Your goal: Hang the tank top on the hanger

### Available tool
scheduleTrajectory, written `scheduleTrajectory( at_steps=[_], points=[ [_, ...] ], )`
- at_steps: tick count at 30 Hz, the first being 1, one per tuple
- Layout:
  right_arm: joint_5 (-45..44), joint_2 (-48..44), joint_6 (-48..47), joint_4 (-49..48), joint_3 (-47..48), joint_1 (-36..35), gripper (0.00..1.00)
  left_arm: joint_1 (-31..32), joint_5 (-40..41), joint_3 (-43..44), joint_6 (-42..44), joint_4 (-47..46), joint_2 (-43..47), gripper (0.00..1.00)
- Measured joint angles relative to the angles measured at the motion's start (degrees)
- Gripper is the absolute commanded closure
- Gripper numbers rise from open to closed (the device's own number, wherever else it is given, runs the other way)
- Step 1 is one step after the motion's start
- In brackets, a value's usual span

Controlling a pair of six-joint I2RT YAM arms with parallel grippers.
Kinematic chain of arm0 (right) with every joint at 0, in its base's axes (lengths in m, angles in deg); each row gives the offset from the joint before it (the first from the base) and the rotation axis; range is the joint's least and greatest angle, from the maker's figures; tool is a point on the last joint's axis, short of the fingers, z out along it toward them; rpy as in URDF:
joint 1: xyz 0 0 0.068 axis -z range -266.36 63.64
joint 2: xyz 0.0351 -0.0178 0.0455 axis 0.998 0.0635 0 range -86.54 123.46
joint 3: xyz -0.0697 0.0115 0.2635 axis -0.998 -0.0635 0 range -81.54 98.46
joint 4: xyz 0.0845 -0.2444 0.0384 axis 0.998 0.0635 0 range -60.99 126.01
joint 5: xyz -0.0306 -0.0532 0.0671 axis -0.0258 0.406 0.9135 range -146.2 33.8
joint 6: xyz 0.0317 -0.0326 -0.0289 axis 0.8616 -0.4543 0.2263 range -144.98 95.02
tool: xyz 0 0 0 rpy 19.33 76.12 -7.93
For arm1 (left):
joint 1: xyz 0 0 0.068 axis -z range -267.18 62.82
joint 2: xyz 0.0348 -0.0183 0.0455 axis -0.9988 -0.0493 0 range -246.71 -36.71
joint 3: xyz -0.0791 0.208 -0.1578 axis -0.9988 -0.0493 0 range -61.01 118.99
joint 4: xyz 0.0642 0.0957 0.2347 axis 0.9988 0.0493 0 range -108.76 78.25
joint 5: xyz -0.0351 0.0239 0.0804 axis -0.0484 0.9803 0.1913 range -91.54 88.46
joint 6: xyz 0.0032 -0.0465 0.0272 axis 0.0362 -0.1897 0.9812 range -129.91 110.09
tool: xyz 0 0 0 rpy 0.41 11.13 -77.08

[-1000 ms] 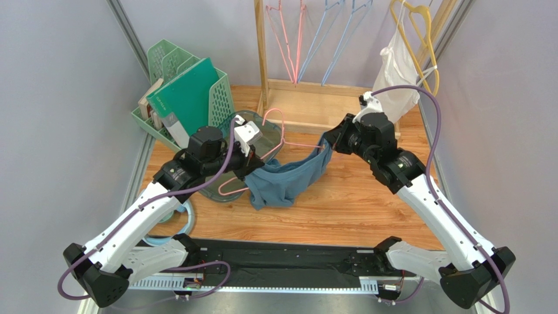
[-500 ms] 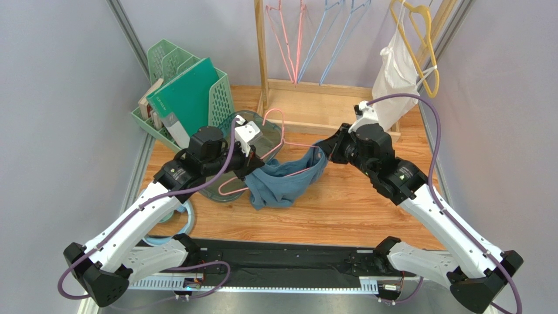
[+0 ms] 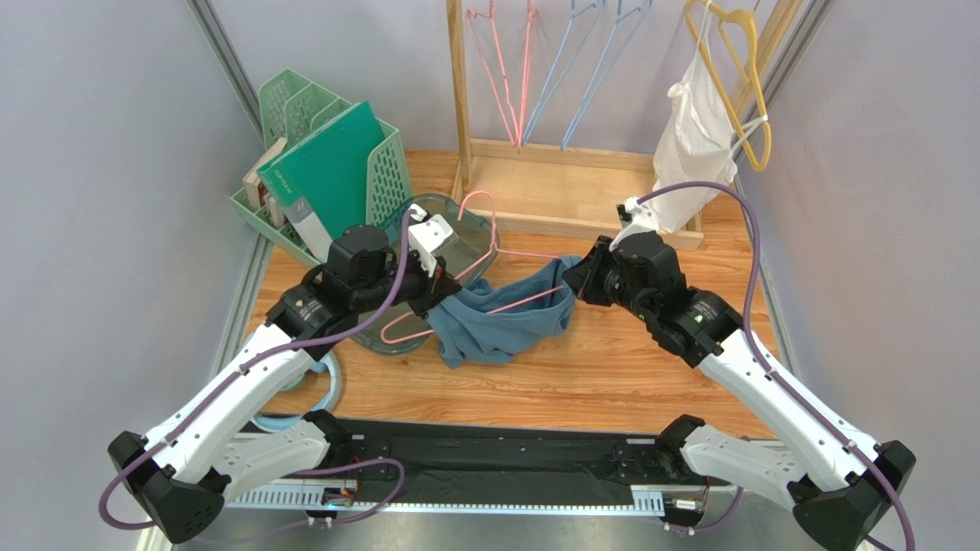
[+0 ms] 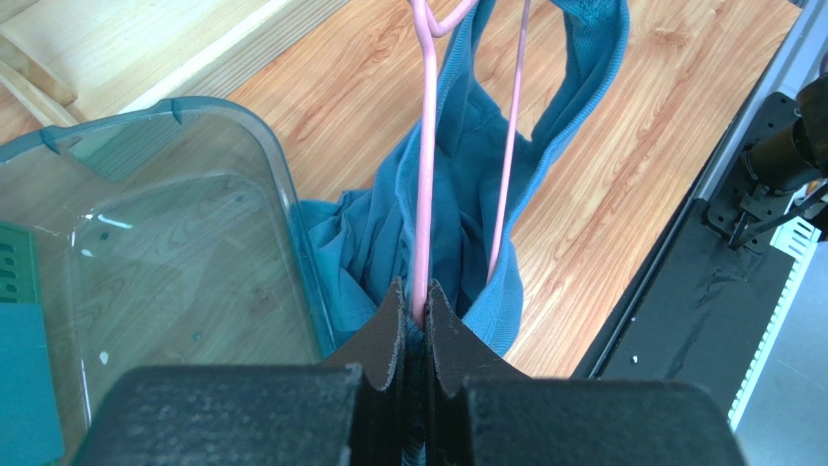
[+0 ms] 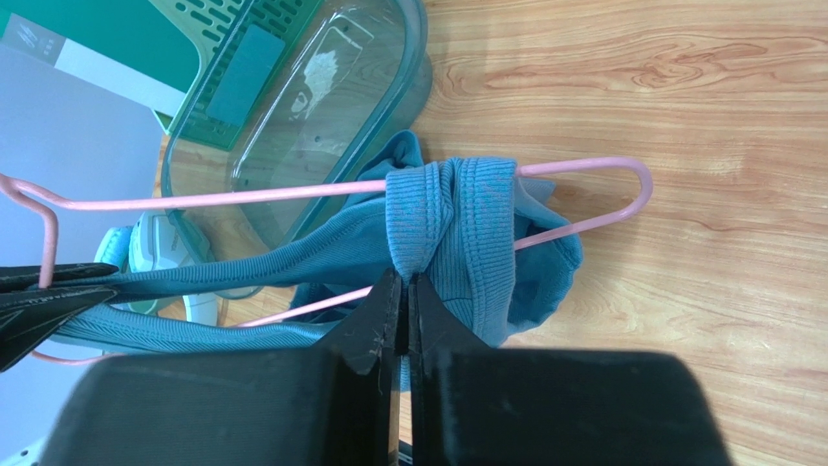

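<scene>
Top external: right gripper [image 3: 577, 278] lower.

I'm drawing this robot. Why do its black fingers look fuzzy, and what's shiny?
Left wrist view: the black gripper fingers blur, too near the lens; the clear teal plastic tub shows white glare. Right wrist view: same blur and glare. Top view: sharp, evenly lit.

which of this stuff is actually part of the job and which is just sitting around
Part of the job:
- tank top
- pink hanger
- left gripper, clamped on the hanger
- right gripper, pinching the tank top

Just lying about:
- green basket
- clear tub
- blue hangers
- yellow hanger
- white garment
</scene>
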Motion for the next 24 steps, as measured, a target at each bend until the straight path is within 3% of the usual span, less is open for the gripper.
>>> scheduleTrajectory(
  at_steps=[2, 3, 6, 7, 11, 24],
  points=[
    [0.76, 0.00, -0.04, 0.00, -0.11, 0.00, 0.76, 0.02, 0.00, -0.02, 0.00, -0.04, 0.37, 1.00],
    [1.16, -0.02, -0.22, 0.04, -0.11, 0.00, 0.58, 0.00, 0.00, -0.02, 0.00, -0.04, 0.52, 1.00],
    [2.08, -0.50, -1.42, 0.83, -0.09, 0.00, 0.29, 0.00, 0.02, -0.02, 0.00, -0.04, 0.85, 1.00],
    [2.29, -0.79, -1.70, 1.05, -0.04, 0.00, 0.25, 0.00, 0.00, -0.02, 0.02, -0.04, 0.92, 1.00],
    [3.28, -2.19, -5.38, 3.37, 1.88, 0.00, 0.19, 0.00, -0.09, -0.09, 0.11, -0.04, 1.18, 1.00],
    [3.41, -3.56, -22.18, 9.92, 12.20, 0.50, 0.20, 0.00, -4.72, -0.59, 2.01, -0.22, 2.62, 1.00]
  ],
)
